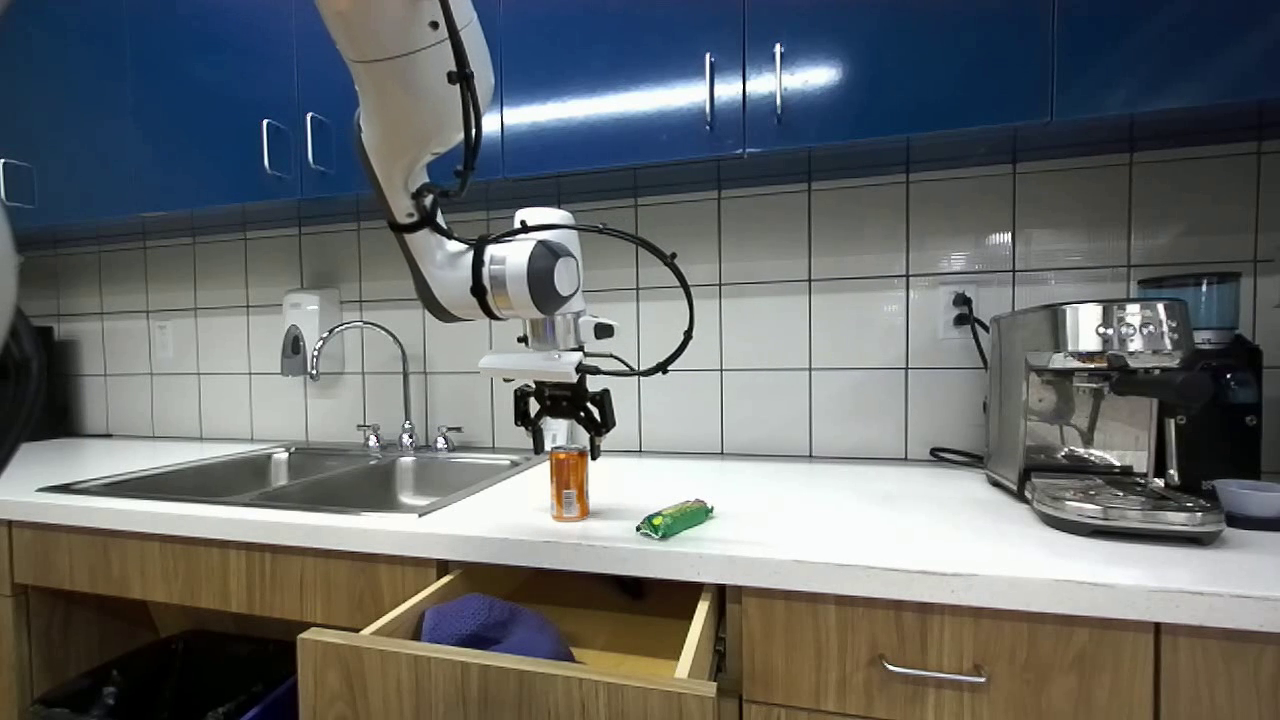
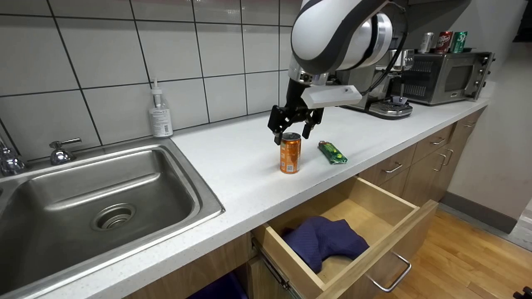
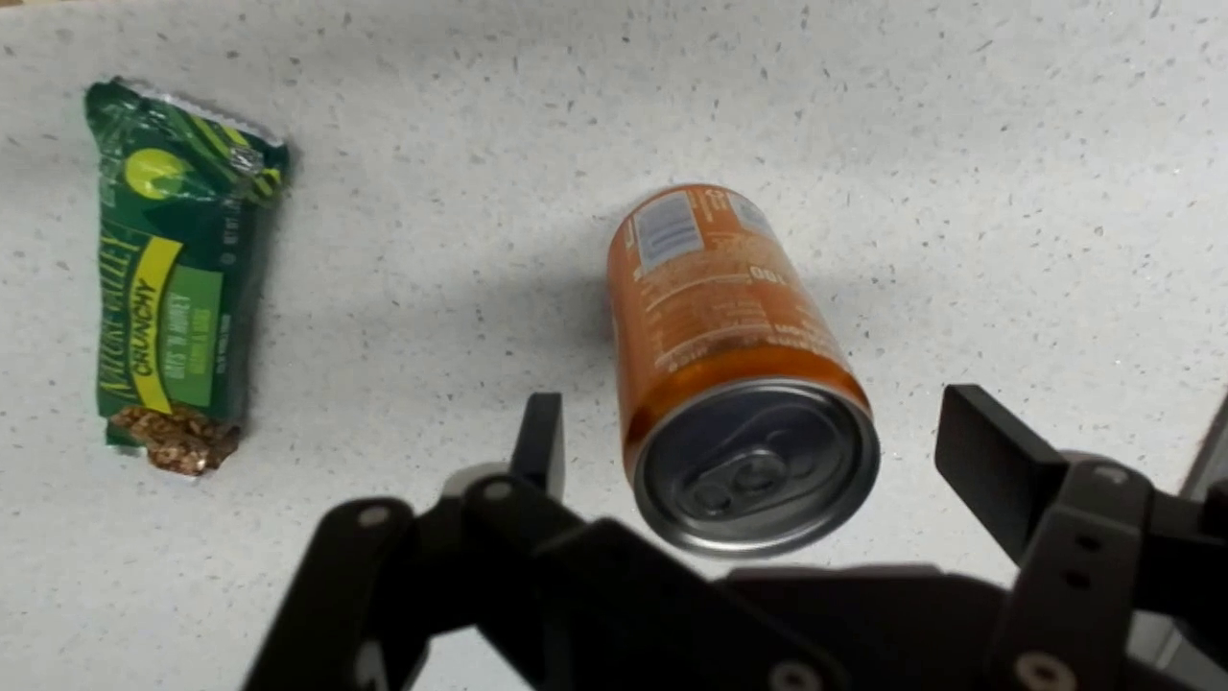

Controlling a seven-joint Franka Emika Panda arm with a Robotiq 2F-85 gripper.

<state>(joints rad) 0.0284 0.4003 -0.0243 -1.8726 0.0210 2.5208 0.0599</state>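
Wrist view: gripper (image 3: 750,437) spread, its fingers (image 3: 998,470) to either side of the orange can (image 3: 734,297), a visible gap between each finger and the can's rim. No contact seen; nothing held. Can stands on the white speckled table (image 3: 432,144); its slant here is probably perspective, since both exterior views show it upright. Fingertips close to rim level in both exterior views; whether they overlap the can's wall in height, cannot tell.

Neighbours: granola bar (image 3: 177,269) in green wrapper, lying near the can, outside the fingers' span. Below the table edge, drawer (image 2: 382,202) pulled out, purple cloth (image 2: 328,241) inside. Sink (image 2: 200,195) on the can's opposite side from the bar.

Step in hand, as judged: lining up on the can, grip not yet made. Centring looks fair, side gaps roughly alike. Next move would call for lowering until the pads flank the upper wall, then closing evenly so neither pad pushes the can first. Suggest modest force; thin metal may dent. Depth alignment worth checking: a descent off-axis could knock the rim and tip the can.
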